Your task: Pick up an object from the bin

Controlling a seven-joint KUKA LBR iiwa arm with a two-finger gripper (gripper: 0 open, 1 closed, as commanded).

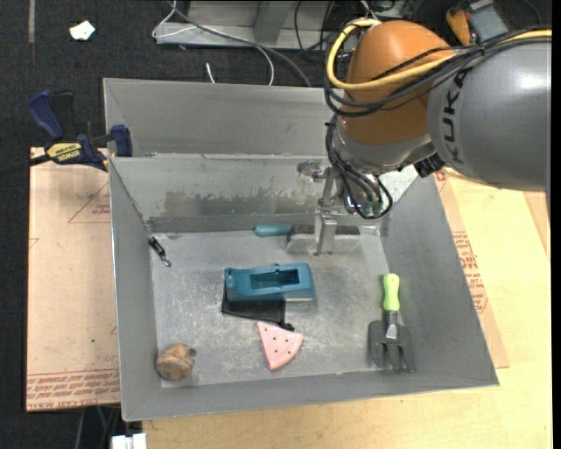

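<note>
Near the back wall [219,188], hand [325,238] beside teal stick [273,231]

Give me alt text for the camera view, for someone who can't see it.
A robot gripper hangs near the back of a grey bin, beside a small teal stick. In front lie a teal box, pink wedge and green-handled fork.

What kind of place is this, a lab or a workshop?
Probably a robotics lab: a KUKA arm over a grey metal bin of odd small things, loose cables on dark carpet behind.
</note>
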